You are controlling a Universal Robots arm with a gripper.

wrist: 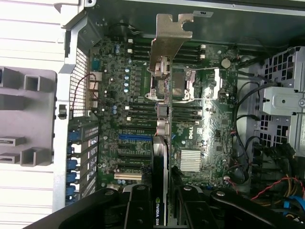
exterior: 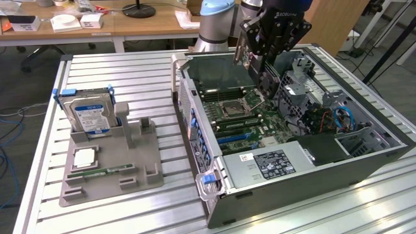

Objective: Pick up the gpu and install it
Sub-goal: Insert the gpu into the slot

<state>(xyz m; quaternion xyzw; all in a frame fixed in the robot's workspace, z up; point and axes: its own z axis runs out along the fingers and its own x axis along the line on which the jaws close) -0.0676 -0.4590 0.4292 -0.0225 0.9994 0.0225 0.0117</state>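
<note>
The gpu (wrist: 161, 157) is a thin black card seen edge-on in the wrist view, with its silver bracket (wrist: 169, 36) at the far end. My gripper (wrist: 161, 204) is shut on the card's near end, where a green-and-white label shows between the black fingers (wrist: 137, 207). The card hangs over the motherboard (wrist: 200, 119), near the processor socket and apart from the slots. In the exterior view my gripper (exterior: 268, 51) is above the open computer case (exterior: 305, 170), and the gpu (exterior: 268, 80) reaches down from it into the case.
On the exterior view's left, a grey holder (exterior: 140, 163) carries a silver hard drive (exterior: 91, 114), a processor chip (exterior: 85, 157) and a green memory stick (exterior: 104, 170). Inside the case are a drive cage (exterior: 302, 83), loose cables (exterior: 331, 119) and a power supply (exterior: 273, 163).
</note>
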